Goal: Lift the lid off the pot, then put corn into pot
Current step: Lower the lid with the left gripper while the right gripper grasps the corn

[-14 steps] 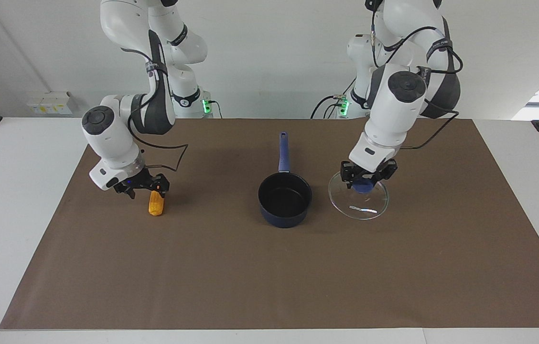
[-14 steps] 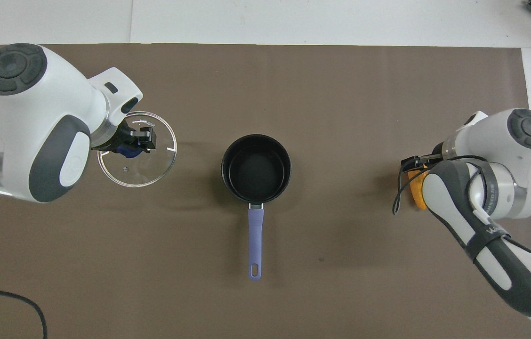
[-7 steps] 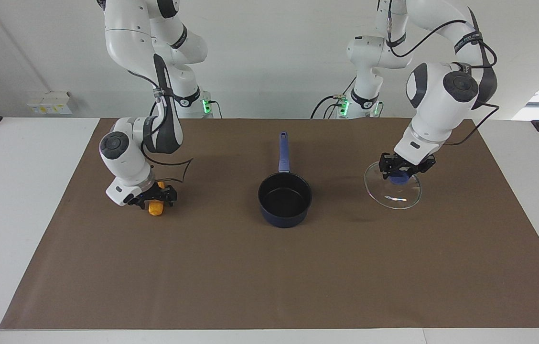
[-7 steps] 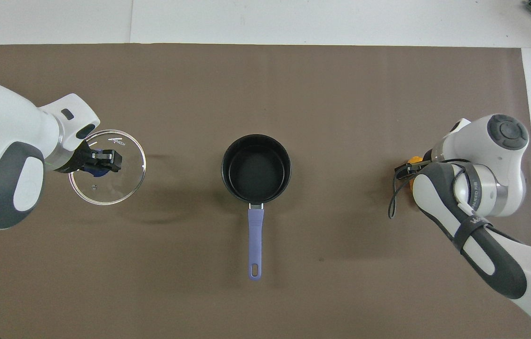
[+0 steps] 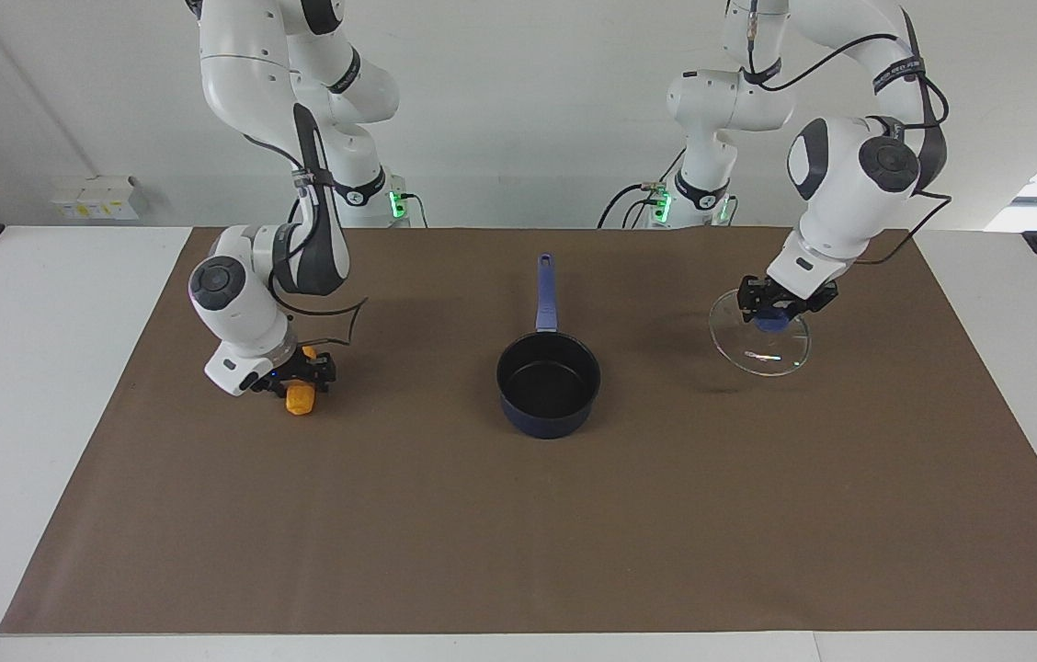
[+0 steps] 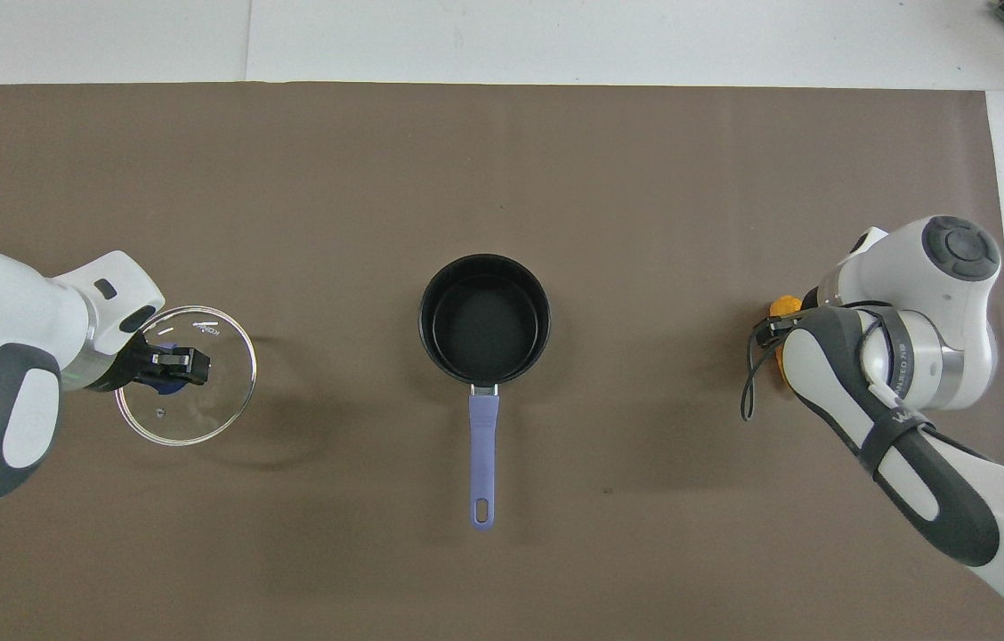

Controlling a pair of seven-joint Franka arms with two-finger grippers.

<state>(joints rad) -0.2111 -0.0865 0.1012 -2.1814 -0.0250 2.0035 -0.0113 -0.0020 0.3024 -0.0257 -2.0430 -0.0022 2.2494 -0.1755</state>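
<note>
We see a white table (image 5: 40, 386) covered by a brown mat (image 5: 518, 515) under both arms. At its middle stands the pot (image 5: 548, 382), uncovered, its long handle pointing toward the robots. Toward the left arm's end of the table, the lid (image 5: 759, 338) hangs tilted above the mat, well apart from the pot; the left gripper (image 5: 771, 311) is clamped on its blue knob. Toward the right arm's end lies the corn (image 5: 301, 400), on the mat. The right gripper (image 5: 298, 379) is down over it with fingers on either side; we cannot tell whether they have closed on the cob.
</note>
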